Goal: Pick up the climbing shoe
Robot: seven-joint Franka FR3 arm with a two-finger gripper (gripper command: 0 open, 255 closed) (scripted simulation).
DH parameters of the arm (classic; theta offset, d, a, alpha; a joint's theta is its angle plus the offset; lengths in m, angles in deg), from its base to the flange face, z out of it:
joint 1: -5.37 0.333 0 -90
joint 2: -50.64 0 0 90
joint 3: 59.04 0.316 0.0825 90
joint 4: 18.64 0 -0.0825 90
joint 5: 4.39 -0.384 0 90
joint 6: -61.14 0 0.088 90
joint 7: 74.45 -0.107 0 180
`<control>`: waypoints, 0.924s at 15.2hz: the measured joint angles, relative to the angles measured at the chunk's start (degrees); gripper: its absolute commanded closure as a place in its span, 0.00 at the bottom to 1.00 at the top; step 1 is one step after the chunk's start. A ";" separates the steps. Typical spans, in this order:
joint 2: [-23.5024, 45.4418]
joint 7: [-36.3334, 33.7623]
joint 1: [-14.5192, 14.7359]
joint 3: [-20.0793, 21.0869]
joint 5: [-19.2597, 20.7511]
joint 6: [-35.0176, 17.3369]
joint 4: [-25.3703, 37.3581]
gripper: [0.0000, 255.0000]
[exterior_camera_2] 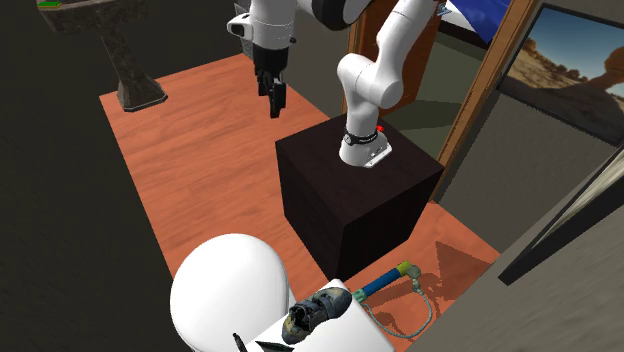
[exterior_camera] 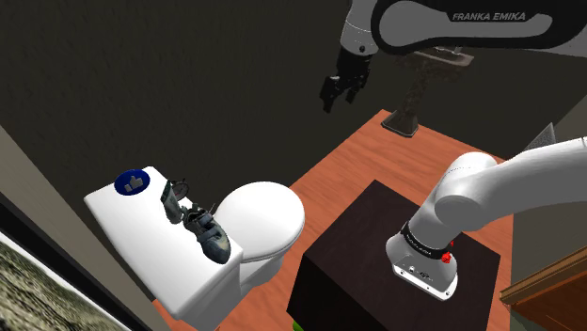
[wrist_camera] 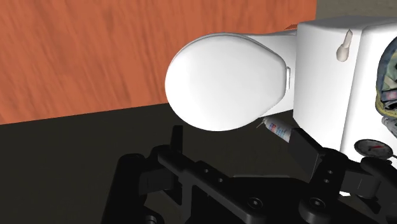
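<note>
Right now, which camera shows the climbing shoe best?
The shoulder view: the whole shoe lies side-on atop the toilet tank. The second exterior view shows it at its lower edge; the wrist view catches a sliver.

Finishes: mostly smooth & plain, w/ a wood-grain floor

Toilet lid (exterior_camera: pixel 261 218) & tank (exterior_camera: pixel 141 240): plain white, smooth, soft sheen, no texture. Floor (exterior_camera: pixel 343 165): orange-brown wood grain w/ streaks, semi-matt. Stand (exterior_camera: pixel 353 259): v. dark box, matt. Arm (exterior_camera: pixel 489 193): white shell, smooth, glossy highlights; dark joints duller. Gripper (exterior_camera: pixel 339 96): all black, matt, hard-looking, round screw heads on its body in wrist view. Climbing shoe (exterior_camera: pixel 211 237): grey-teal upper, dull, mottled, poss. cloth w/ laces, exact material can't tell. Pedestal (exterior_camera_2: pixel 125 55): speckled grey-brown, rough, stone-like. Door frame (exterior_camera_2: pixel 487 80): brown, wood look, smooth
</note>
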 measured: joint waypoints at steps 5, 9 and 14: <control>6.24 -5.85 1.33 4.49 -2.24 -5.69 -0.02 0.00; 12.37 -10.99 2.24 8.41 -3.33 -9.89 1.60 0.00; 21.02 -17.71 3.02 13.15 -3.20 -14.75 4.93 0.00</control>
